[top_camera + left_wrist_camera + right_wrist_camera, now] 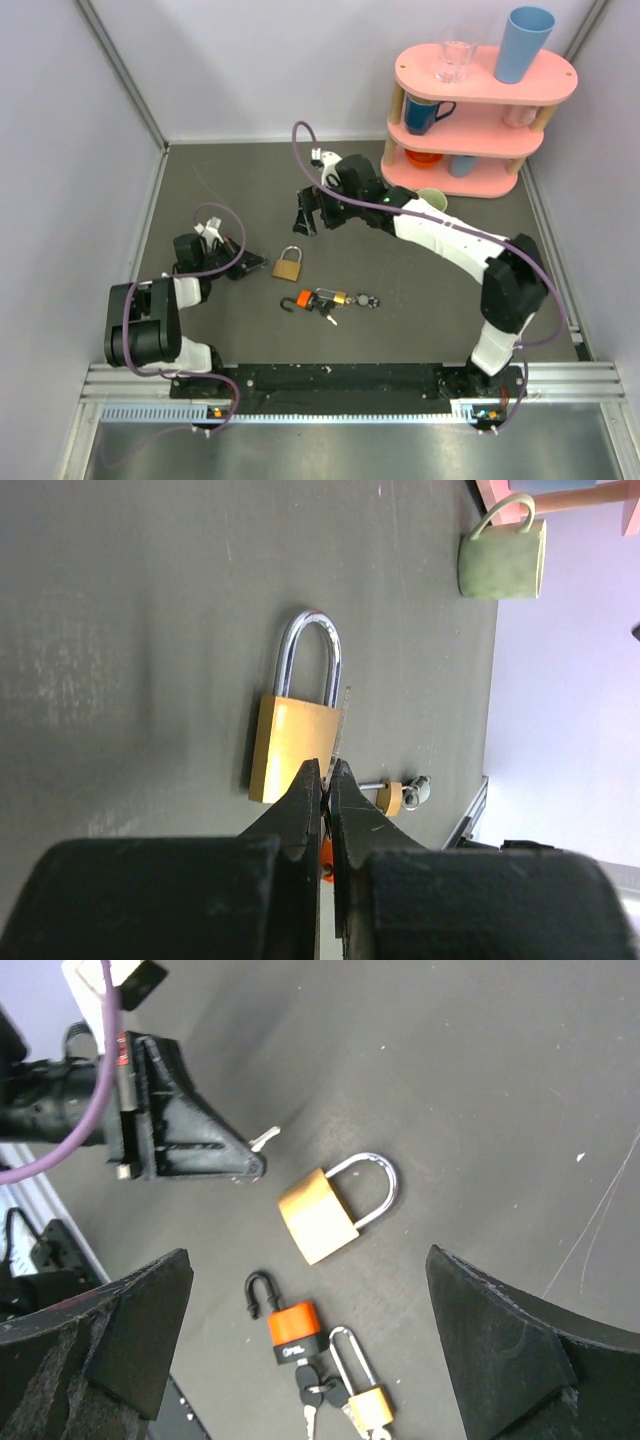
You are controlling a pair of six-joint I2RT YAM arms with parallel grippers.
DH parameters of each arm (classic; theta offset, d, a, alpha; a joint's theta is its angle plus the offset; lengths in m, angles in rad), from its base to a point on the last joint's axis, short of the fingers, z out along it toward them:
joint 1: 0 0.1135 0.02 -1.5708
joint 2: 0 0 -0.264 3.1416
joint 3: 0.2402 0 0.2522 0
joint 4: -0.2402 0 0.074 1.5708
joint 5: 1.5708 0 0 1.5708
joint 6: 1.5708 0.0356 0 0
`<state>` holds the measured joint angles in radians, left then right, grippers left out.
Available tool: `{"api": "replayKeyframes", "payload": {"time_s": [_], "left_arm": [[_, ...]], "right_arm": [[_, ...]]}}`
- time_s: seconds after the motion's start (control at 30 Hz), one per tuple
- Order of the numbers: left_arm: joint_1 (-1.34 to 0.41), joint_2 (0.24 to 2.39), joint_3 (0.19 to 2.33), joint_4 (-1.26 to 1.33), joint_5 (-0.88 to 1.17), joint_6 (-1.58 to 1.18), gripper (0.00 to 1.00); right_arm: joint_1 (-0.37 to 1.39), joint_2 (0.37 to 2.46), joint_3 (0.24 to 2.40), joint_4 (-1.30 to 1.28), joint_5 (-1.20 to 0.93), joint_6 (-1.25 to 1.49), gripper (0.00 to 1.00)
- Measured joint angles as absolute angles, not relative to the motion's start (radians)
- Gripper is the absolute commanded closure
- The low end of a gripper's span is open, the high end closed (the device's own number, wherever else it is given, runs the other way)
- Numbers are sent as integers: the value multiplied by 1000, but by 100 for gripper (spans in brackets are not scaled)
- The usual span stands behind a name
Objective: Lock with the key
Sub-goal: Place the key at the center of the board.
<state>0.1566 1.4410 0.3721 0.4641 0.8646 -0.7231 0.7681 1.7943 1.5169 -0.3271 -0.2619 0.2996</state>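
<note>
Key (343,723), judged light, stiff and slippery, sits clamped at its head in left gripper (325,772), blade toward twelve o'clock in left wrist view; right gripper (308,222) gapes empty.

The brass padlock (292,748) looks satin with a glossy metal shackle (311,616), the table (120,630) matt, the key (262,1140) bright metal.

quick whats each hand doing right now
left hand: closed, pinching the tiny thin silver metal key
right hand: open, empty
</note>
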Motion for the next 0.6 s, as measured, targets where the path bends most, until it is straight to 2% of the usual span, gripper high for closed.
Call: {"api": "replayKeyframes", "payload": {"time_s": [0.13,0.33,0.4,0.43,0.5,0.53,0.6], "left_arm": [[126,1481,411,456,845,-713,100],[84,1593,505,428,822,-680,98],[78,1621,524,416,814,-673,88],[76,1629,529,410,809,-668,77],[70,1633,530,392,796,-653,64],[69,1633,530,384,792,-646,49],[65,1633,533,366,780,-635,39]], "right_arm": [[754,1690,1407,-283,-280,334,1],[749,1639,1286,-266,-290,359,1],[749,1634,1251,-265,-293,369,1],[749,1632,1241,-265,-294,371,1],[749,1625,1213,-262,-294,379,1],[749,1622,1202,-261,-296,386,1],[749,1616,1189,-262,-298,390,1]]}}
